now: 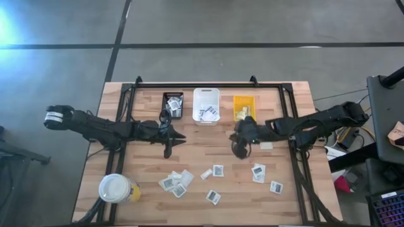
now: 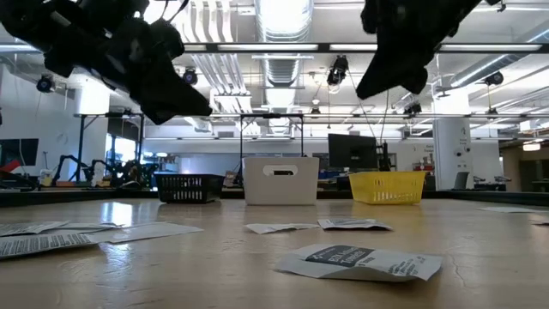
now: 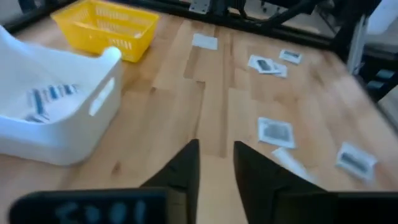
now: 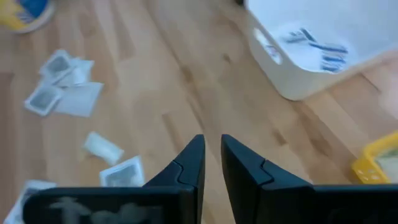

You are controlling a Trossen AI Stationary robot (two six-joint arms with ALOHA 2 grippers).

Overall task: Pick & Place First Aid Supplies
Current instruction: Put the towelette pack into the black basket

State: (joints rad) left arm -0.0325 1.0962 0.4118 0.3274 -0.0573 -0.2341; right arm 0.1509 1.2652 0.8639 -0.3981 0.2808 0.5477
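Observation:
The first aid supplies are small flat paper packets lying loose on the near half of the wooden table: a cluster (image 1: 175,182), singles (image 1: 218,170), (image 1: 259,171), (image 1: 276,187), (image 1: 213,197), and a pale strip (image 1: 266,145). More lie in the white bin (image 1: 206,105). My left gripper (image 1: 178,135) hovers in front of the black bin (image 1: 172,104). Its fingers (image 3: 186,171) stand apart with nothing between them. My right gripper (image 1: 240,148) hovers in front of the yellow bin (image 1: 243,107), slanting down. Only a narrow gap shows between its fingers (image 4: 193,165), and nothing is in it.
The black, white and yellow bins stand in a row along the far edge. A large white-lidded cup (image 1: 117,188) stands at the near left corner. Black frame bars (image 1: 208,84) run along the far edge and both sides. Bare wood lies between the two grippers.

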